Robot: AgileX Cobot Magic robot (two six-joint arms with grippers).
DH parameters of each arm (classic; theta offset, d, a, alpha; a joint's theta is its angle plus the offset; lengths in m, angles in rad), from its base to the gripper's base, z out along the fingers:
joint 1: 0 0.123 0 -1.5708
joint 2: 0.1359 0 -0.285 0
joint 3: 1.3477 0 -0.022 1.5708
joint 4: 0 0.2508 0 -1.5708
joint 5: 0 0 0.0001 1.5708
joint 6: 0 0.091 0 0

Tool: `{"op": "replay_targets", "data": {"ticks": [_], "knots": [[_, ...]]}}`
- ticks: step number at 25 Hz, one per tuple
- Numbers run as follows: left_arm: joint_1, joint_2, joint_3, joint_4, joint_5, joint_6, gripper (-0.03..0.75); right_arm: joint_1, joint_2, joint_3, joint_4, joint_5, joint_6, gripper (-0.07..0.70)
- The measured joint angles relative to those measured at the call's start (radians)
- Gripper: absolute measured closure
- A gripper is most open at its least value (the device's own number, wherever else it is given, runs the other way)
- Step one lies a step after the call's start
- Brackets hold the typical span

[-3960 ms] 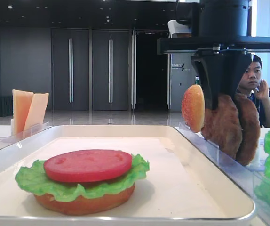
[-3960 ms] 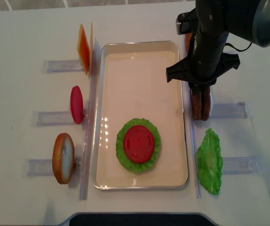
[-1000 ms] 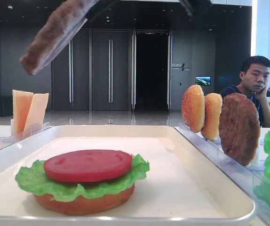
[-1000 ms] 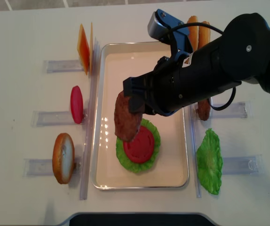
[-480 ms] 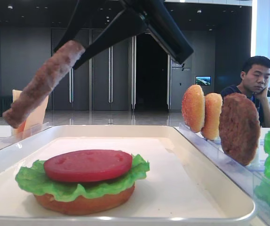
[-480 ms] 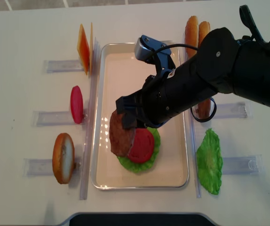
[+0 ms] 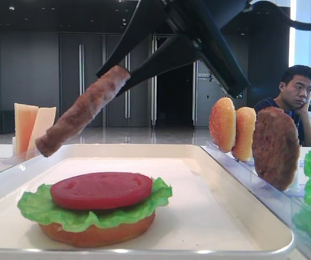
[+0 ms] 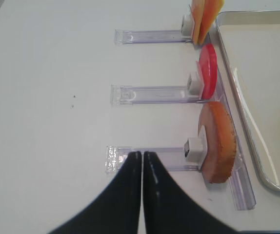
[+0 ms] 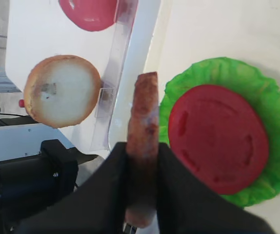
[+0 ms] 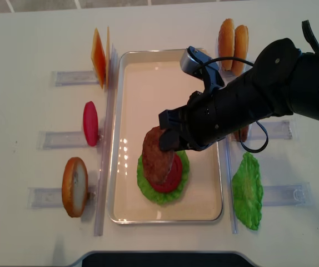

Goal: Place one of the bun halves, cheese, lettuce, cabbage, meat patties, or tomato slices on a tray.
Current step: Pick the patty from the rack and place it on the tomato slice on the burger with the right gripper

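Observation:
My right gripper [image 10: 169, 139] is shut on a brown meat patty [image 10: 158, 157], gripped by its edge and tilted. The patty [image 7: 83, 111] hangs above a stack on the cream tray [image 10: 165, 53]: a red tomato slice [image 7: 101, 189] on green lettuce [image 7: 90, 214] on a bun half [image 7: 97, 234]. In the right wrist view the patty [image 9: 143, 112] sits edge-on between the black fingers [image 9: 118, 165], just left of the tomato slice [image 9: 218, 139]. My left gripper [image 8: 142, 155] is shut and empty over the table, next to a bun half [image 8: 219, 141] in a clear holder.
Left of the tray stand cheese [image 10: 99, 55], a tomato slice [image 10: 90, 123] and a bun half [image 10: 74, 186] in clear holders. On the right are two bun halves [image 10: 233, 38], another patty [image 7: 275, 146] and a lettuce leaf [image 10: 247, 190]. A person [image 7: 291, 97] sits behind.
The right gripper has carried the patty to the left, from its holder on the tray's right side to above the tomato stack. The left gripper has not moved.

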Motion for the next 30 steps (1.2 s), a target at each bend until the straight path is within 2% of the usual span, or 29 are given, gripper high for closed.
{"op": "replay_targets", "data": {"ticks": [6, 14, 21, 30], "knots": [[0.000, 0.000, 0.000, 0.000, 0.000, 0.000, 0.715, 0.000, 0.015, 0.001, 0.021, 0.019, -0.026, 0.493], [0.000, 0.000, 0.000, 0.000, 0.000, 0.000, 0.715, -0.004, 0.083, 0.001, 0.114, 0.061, -0.128, 0.493], [0.000, 0.000, 0.000, 0.000, 0.000, 0.000, 0.715, -0.047, 0.086, 0.001, 0.118, 0.085, -0.139, 0.493], [0.000, 0.000, 0.000, 0.000, 0.000, 0.000, 0.715, -0.048, 0.113, 0.001, 0.118, 0.085, -0.147, 0.493]]}}
